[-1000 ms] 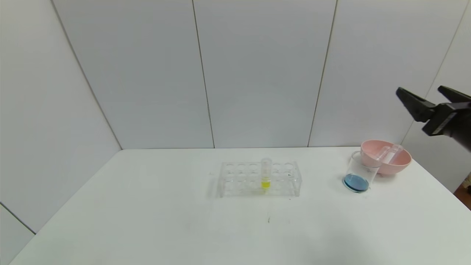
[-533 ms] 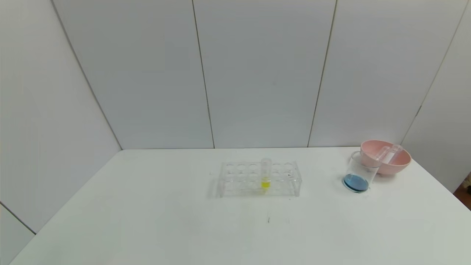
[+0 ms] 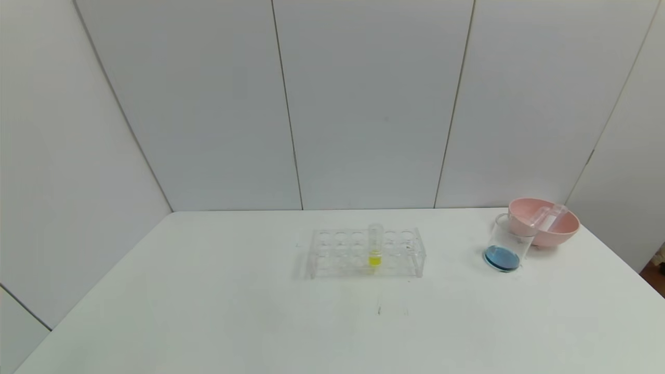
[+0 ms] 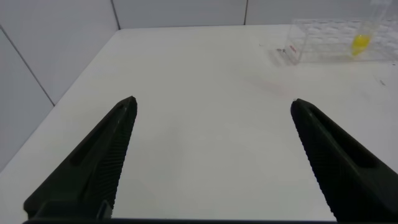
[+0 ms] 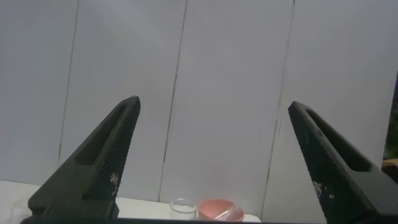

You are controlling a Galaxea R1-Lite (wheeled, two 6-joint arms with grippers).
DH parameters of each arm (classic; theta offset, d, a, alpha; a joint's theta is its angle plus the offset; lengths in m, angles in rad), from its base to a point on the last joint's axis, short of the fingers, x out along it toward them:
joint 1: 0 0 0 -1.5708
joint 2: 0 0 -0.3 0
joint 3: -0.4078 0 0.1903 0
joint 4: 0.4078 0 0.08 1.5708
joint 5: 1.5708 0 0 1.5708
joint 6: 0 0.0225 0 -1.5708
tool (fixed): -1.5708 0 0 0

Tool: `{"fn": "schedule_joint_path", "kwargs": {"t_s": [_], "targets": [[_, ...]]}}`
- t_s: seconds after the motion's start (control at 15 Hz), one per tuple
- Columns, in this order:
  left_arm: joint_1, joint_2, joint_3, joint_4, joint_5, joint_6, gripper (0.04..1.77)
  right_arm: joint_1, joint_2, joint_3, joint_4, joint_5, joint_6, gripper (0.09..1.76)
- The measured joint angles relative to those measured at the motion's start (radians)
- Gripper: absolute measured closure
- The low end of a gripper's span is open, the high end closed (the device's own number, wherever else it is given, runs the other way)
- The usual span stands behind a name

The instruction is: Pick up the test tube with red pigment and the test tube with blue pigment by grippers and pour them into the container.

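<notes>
The container (image 3: 506, 244) is a clear beaker at the table's right, with blue liquid (image 3: 502, 258) in its bottom. It stands beside the pink bowl (image 3: 550, 239). Two clear tubes (image 3: 548, 216) lie in that bowl, and no colour shows in them. The test tube with red pigment and the test tube with blue pigment are out of view. My left gripper (image 4: 214, 101) hangs open and empty over bare table left of the rack (image 4: 329, 43). My right gripper (image 5: 213, 102) is open and empty, raised toward the wall, with the container (image 5: 182, 209) and bowl (image 5: 217, 208) far below it.
A clear many-holed rack (image 3: 363, 252) stands mid-table and holds one tube with yellow liquid (image 3: 375, 244). The white table (image 3: 208, 291) is walled by grey panels behind and on both sides. Neither arm shows in the head view.
My open right gripper was at the right edge of the head view a second ago and has left it. Rack, beaker and bowl have stayed put.
</notes>
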State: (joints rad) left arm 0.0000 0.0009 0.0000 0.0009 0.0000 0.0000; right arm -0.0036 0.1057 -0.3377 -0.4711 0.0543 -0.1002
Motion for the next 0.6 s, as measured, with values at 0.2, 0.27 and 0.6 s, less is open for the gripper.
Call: {"fn": "schedule_joint_path", "kwargs": {"t_s": [0.2, 0.27, 0.6], "targets": [[0.0, 0.0, 0.0, 0.0, 0.0, 0.0, 0.05, -0.001, -0.08, 0.145, 0.016, -0.016, -0.003, 0.15], [0.0, 0.0, 0.0, 0.001, 0.0, 0.0, 0.05, -0.001, -0.091, 0.214, 0.03, -0.016, -0.003, 0.15], [0.0, 0.0, 0.0, 0.0, 0.0, 0.0, 0.05, -0.001, -0.107, 0.334, 0.45, -0.025, 0.029, 0.15]]}}
